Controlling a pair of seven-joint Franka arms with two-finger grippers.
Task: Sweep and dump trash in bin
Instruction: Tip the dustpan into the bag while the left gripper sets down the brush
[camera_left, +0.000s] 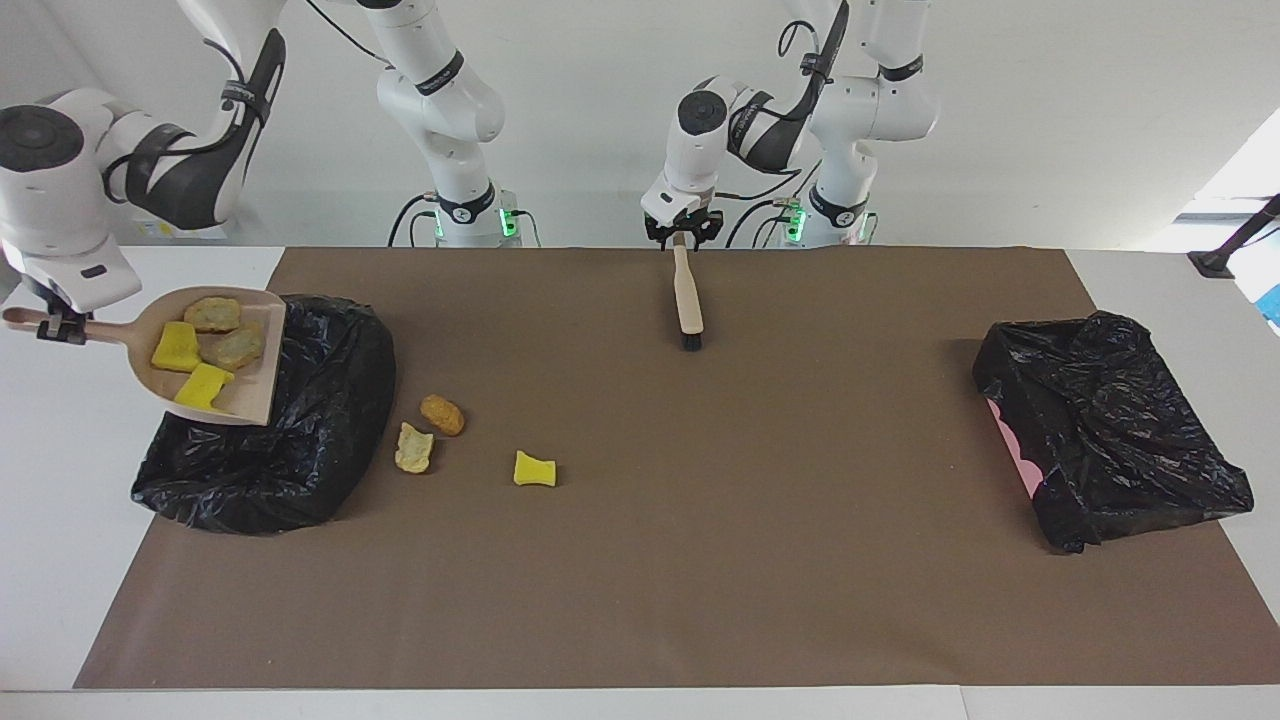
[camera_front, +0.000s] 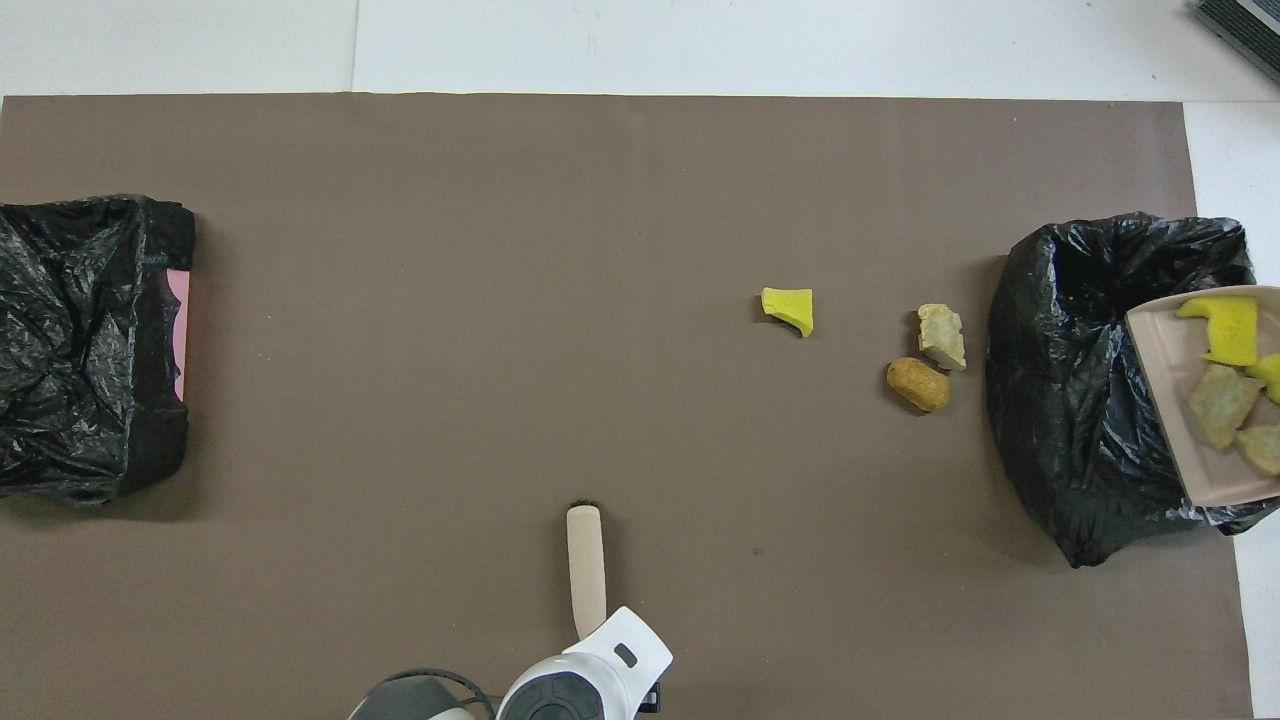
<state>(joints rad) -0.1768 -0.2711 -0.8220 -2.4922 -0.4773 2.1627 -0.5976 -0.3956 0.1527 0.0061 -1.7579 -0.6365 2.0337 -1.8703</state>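
4 trash (camera_left: 200, 350) pieces in dustpan (camera_left: 255, 385), past right fingers (camera_left: 55, 328).

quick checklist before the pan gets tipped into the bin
1. Dustpan over the black bin bag at the right arm's end: ok, its open edge hangs above the bag.
2. Right gripper shut on the dustpan handle: ok.
3. Load in the pan: ok, four scraps lie inside, none at the lip.
4. Floor clear of trash: not ok, a yellow sponge piece, a pale lump and a brown lump lie on the brown mat.
5. Brush out of the way: ok, mid table near the robots, left gripper at its handle; grip cannot tell.
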